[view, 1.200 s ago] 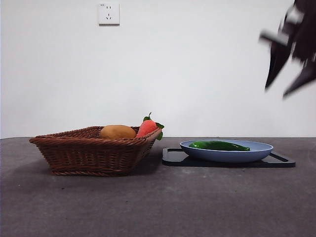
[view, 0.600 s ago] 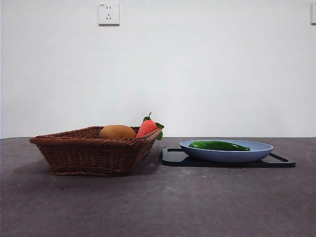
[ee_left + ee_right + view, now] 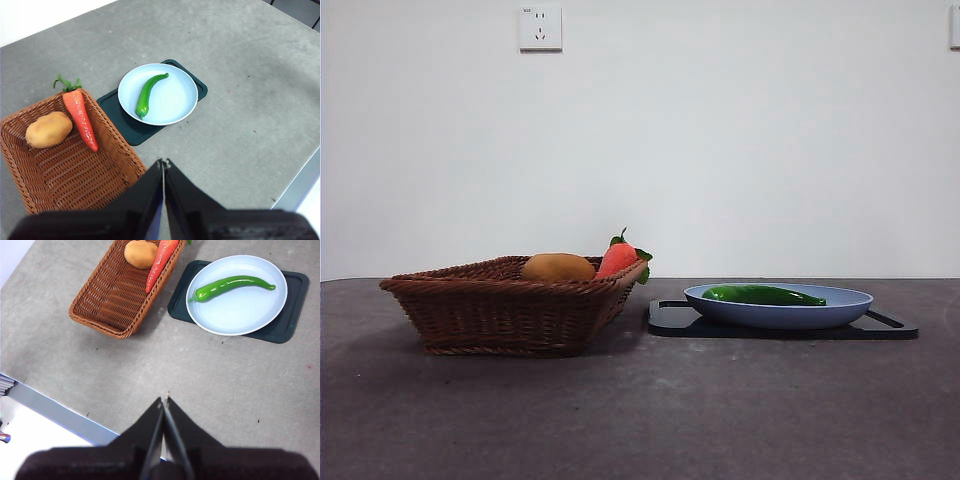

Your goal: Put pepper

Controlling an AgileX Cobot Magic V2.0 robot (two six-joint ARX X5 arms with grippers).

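A: Lying across the pale blue plate, the pepper is glossy dark green, long and slim, and reaches the rim at one end. The plate sits on a black tray on the grey table.

B: Confirmed from above. The left wrist view shows the pepper curved inside the plate, with the tray just beside the wicker basket.

A: Basket contents?

B: A potato and a carrot with green leaves lie side by side, the carrot's leafy end over the basket's rim.

A: Grippers?

B: The left gripper hangs high above the table, its jaws pressed together with nothing between them. The right gripper is likewise high over bare table, jaws closed and empty, well apart from the pepper. Neither shows in the front view.

A: Background: white wall, socket high up.
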